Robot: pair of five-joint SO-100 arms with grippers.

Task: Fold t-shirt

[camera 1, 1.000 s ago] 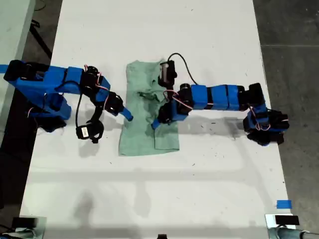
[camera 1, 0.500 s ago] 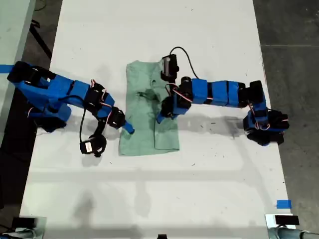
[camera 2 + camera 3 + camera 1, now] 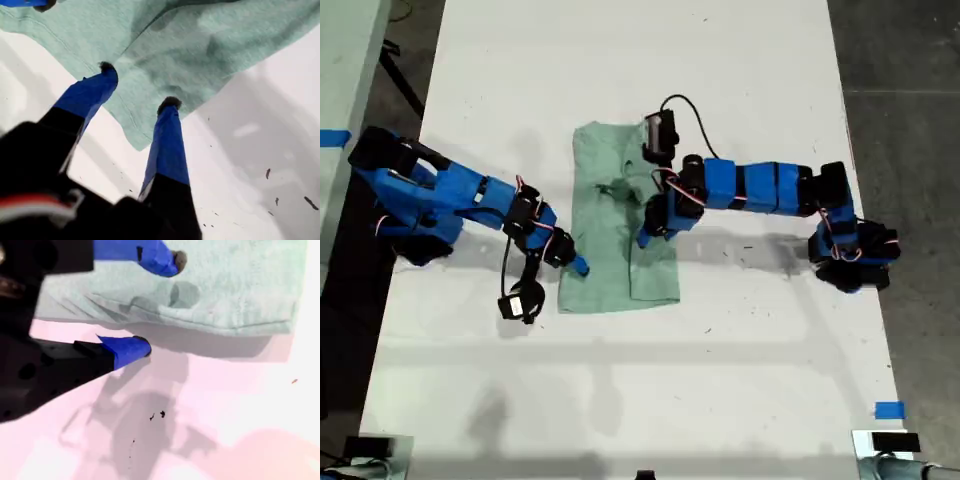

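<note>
We log, nearest first:

- my second gripper [image 3: 578, 266]: jaws spread astride the t-shirt's [image 3: 605, 205] edge at the exterior view's left.
- my first gripper [image 3: 643, 238]: jaws spread, tips on the cloth.
- t-shirt: partly folded, lying mid-table [image 3: 740, 380].

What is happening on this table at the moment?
Two arms work on a pale green t-shirt, lying partly folded on the white table. My first end effector is open, both fingertips over the cloth. My second end effector, also open, straddles the t-shirt's edge on the exterior view's left. Neither grips it yet.
</note>
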